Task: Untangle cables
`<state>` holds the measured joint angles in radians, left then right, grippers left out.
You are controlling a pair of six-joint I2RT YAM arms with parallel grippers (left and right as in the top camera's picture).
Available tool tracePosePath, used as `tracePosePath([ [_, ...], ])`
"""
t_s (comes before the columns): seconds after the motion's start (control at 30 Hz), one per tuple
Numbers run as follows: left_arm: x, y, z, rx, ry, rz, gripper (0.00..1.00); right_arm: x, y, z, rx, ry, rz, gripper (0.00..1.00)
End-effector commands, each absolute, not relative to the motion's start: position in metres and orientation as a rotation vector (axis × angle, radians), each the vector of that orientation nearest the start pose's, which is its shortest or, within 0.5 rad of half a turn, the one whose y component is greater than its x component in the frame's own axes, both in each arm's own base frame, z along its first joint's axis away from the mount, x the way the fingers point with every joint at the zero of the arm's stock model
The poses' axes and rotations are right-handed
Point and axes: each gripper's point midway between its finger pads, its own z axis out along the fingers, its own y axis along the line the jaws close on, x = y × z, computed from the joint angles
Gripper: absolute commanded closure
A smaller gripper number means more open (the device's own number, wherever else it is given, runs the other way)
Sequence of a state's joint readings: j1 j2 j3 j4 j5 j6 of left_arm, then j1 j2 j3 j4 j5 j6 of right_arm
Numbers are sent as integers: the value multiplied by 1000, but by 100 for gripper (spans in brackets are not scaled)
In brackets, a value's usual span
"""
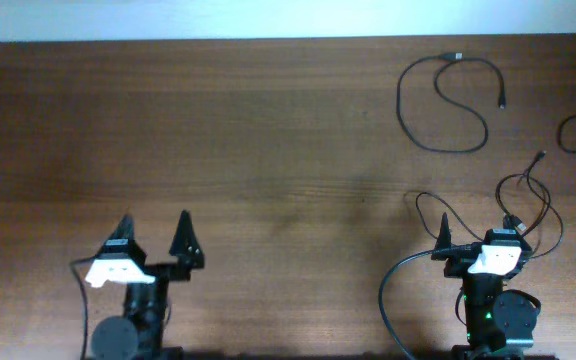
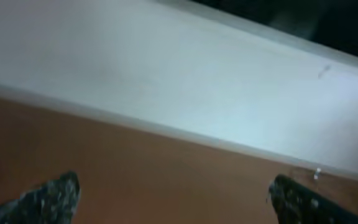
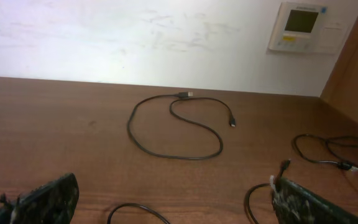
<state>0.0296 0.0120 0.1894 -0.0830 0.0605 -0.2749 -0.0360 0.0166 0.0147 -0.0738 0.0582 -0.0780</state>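
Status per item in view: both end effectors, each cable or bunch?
Left end effector: open, empty.
Right end effector: open, empty.
Far cable: lying alone in an S-curve, untangled.
Cables by the right arm: looped over each other, tangled.
Cables at right edge: crossing, partly out of frame.

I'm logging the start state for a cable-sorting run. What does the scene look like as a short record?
surface: wooden table
left gripper: open, holding nothing, no cable near it
right gripper: open, holding nothing
far cable: lies alone in a loose curve, right side, both ends free
near cable: crossing loops beside the right gripper
edge cable: at the right edge, partly out of view
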Motion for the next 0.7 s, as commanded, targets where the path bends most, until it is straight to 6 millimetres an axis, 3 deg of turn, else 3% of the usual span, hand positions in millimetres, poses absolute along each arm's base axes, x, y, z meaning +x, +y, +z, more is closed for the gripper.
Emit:
tracePosePath([
  [0.0,245,-18,194,-80,1500,-268,1,246,-20,154,21,1657,-128,2],
  [0.1,245,-12,157,38,1649,-77,1,246,-20,154,21,1657,-128,2],
  [0.2,246,-10,156,136,1645,37,1,246,-20,154,21,1657,-128,2],
  [0.67,246,-8,157,127,1643,46,1,246,-20,154,21,1657,-128,2],
])
